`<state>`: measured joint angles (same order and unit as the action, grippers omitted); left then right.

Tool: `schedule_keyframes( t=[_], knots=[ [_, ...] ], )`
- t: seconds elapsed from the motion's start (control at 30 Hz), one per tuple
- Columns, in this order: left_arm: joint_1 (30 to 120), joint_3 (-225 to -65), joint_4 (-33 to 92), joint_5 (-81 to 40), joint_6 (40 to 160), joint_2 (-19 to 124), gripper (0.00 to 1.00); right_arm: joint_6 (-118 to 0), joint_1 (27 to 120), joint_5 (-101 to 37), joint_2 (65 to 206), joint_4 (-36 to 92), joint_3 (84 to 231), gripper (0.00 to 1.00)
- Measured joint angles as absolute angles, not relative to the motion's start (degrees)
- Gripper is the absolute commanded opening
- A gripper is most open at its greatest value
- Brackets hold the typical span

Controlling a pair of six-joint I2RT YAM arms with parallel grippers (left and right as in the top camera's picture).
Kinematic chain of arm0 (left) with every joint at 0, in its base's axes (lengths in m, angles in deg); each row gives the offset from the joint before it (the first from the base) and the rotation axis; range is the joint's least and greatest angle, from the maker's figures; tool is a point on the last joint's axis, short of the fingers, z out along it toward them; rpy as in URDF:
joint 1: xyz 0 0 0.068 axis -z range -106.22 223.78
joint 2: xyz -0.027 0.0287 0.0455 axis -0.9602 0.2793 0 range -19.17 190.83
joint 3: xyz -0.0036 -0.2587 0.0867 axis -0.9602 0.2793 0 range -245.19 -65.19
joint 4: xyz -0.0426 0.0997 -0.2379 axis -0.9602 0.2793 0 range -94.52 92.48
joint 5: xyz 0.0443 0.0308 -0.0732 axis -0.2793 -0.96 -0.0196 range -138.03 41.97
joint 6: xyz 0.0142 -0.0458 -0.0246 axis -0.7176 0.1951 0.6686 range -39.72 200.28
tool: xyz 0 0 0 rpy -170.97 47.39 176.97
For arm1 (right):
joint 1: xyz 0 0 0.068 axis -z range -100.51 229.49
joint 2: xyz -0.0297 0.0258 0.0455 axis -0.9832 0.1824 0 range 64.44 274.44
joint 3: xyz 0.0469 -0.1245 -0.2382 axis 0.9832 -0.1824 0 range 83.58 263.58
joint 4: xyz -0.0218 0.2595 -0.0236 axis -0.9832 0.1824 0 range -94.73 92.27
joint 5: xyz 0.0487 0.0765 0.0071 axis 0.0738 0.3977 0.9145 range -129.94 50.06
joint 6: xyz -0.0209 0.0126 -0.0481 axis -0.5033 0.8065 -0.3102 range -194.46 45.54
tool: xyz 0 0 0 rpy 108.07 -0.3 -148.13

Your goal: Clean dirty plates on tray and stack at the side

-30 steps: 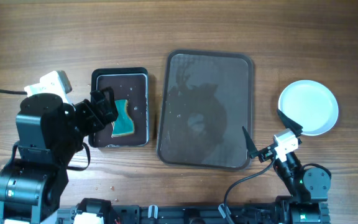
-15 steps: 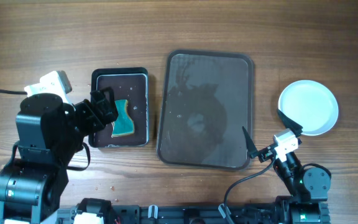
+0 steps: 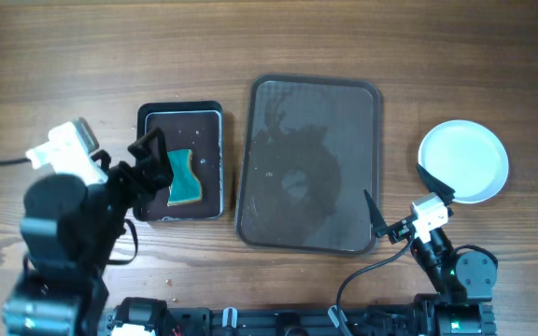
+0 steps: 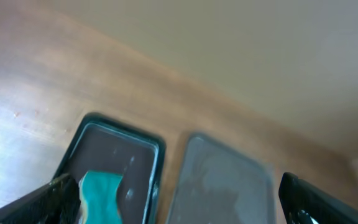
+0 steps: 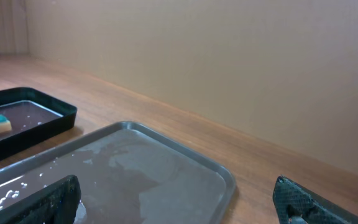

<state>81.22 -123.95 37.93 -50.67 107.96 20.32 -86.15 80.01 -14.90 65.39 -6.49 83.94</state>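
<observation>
Wood table (image 3: 82, 56). Near: right gripper (image 3: 402, 198) spread wide, empty; left gripper (image 4: 176, 190) spread too, above black tray (image 3: 181, 106), high above sponge (image 3: 185, 179). Farther — tray (image 3: 316, 80) bare, no plate on it. Plates (image 3: 463, 161) at right side, just beyond right gripper — far from left one. One white disc visible; stack count unclear. Two trays, one sponge.

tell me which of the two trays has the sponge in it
The smaller black tray on the left: the teal sponge lies inside it. The larger brown tray beside it has no sponge in it.
</observation>
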Motion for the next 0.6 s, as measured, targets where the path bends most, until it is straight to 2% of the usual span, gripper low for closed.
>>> schedule_keyframes(
  t=[0.23,0.3,0.5,0.6],
  knots=[
    [79.7,-105.2,21.8,-50.8,108.0,8.5,1.00,-86.1,80.0,-14.9,65.3,-6.6,83.9,1.00],
    [78.9,-94.7,14.7,-50.7,108.0,0.2,1.00,-86.1,80.0,-14.9,65.3,-6.5,83.9,1.00],
    [77.7,-80.3,8.9,-50.7,108.0,-15.6,1.00,-86.1,80.0,-14.9,65.2,-6.5,83.9,1.00],
    [77.6,-75.7,5.1,-50.5,108.0,-18.2,1.00,-86.1,80.0,-14.9,65.2,-6.5,83.9,1.00]
  ],
)
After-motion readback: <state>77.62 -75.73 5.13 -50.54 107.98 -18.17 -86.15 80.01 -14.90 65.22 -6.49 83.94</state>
